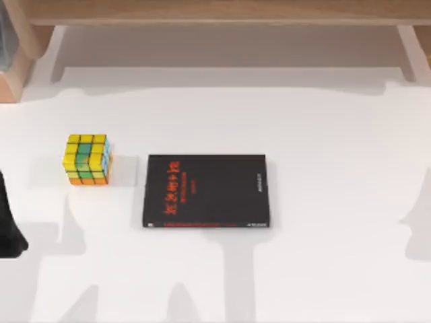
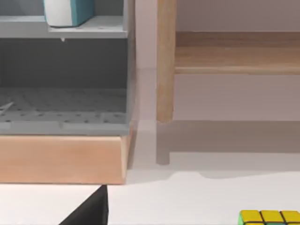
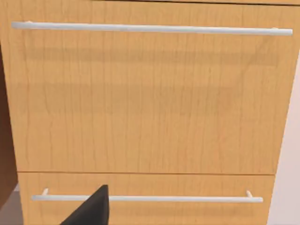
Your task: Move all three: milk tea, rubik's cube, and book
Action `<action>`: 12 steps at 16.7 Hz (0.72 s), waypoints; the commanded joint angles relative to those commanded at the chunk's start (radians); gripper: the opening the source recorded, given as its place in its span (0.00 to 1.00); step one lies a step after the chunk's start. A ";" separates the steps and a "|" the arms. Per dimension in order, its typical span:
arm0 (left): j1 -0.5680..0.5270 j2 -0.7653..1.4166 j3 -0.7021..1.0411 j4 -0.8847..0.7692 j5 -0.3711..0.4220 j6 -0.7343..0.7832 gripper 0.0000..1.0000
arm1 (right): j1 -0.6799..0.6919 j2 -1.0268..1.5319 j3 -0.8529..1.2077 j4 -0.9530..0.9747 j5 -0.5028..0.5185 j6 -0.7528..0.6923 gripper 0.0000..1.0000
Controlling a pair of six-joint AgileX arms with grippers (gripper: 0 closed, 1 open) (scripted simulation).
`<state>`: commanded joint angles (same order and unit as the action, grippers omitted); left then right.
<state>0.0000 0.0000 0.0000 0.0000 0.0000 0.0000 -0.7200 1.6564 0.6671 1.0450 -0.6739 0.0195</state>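
A: Starting at the left, what's there?

B: A dark part of the left arm sits at the table's left edge. In the left wrist view one dark fingertip pokes in, and I cannot tell whether that claw is released or clenched.

A: And the cube?

B: The cube stands on the table to the right of that arm and a little farther back, well apart from it. Its yellow top corner shows in the left wrist view, off to the side of the fingertip, not touching.

A: Next along?

B: The book lies flat, black cover with red characters up, just right of the cube with a small gap between them, near the table's middle.

A: Anything behind?

B: A wooden shelf runs along the back. The left wrist view shows a grey rack on a wooden base.

A: The right side?

B: The right wrist view faces wooden drawers with pale bar handles, a dark fingertip in front. Its claw state I cannot tell either.
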 joint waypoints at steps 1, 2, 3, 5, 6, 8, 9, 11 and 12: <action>0.000 0.000 0.000 0.000 0.000 0.000 1.00 | 0.030 -0.082 -0.029 -0.046 0.031 -0.001 1.00; 0.000 0.000 0.000 0.000 0.000 0.000 1.00 | 0.064 -0.170 -0.061 -0.096 0.064 -0.003 1.00; 0.000 0.000 0.000 0.000 0.000 0.000 1.00 | 0.101 -0.265 -0.095 -0.150 0.099 -0.004 1.00; 0.000 0.000 0.000 0.000 0.000 0.000 1.00 | 0.184 -0.469 -0.171 -0.268 0.174 -0.006 1.00; 0.000 0.000 0.000 0.000 0.000 0.000 1.00 | 0.228 -0.575 -0.211 -0.330 0.214 -0.008 1.00; 0.000 0.000 0.000 0.000 0.000 0.000 1.00 | 0.320 -0.790 -0.294 -0.460 0.296 -0.010 1.00; 0.000 0.000 0.000 0.000 0.000 0.000 1.00 | 0.366 -0.896 -0.336 -0.525 0.337 -0.011 1.00; 0.000 0.000 0.000 0.000 0.000 0.000 1.00 | 0.455 -1.101 -0.418 -0.653 0.419 -0.014 1.00; 0.000 0.000 0.000 0.000 0.000 0.000 1.00 | 0.497 -1.197 -0.456 -0.714 0.459 -0.015 1.00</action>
<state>0.0000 0.0000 0.0000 0.0000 0.0000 0.0000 -0.2225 0.4595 0.2107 0.3311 -0.2153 0.0048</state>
